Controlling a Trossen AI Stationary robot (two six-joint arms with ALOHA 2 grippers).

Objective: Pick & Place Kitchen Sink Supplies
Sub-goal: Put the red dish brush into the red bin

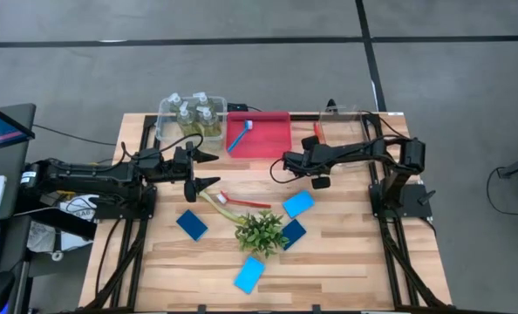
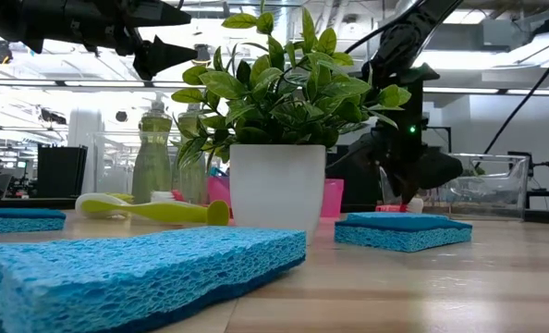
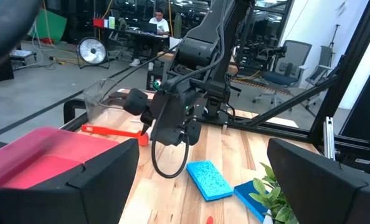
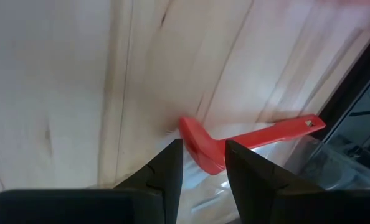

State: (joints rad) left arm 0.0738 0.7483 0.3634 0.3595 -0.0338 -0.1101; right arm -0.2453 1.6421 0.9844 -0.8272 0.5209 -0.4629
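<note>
My right gripper is part open over a red brush beside the clear bin at the far right. My left gripper hangs open over the table's left side, touching nothing. Several clear bottles stand in a clear bin at the far left. A blue brush lies in the red bin. A yellow brush and another red brush lie flat mid-table. Light-blue sponges and dark-blue sponges lie flat around them. My right gripper is over the red brush at its head end with its two fingers parted, coming steeply from above. The handle sticks out sideways toward the clear bin.
A small green plant in a white pot stands among the sponges near mid-table. The red bin and both clear bins line the far edge. Bare wood shows near the front edge.
</note>
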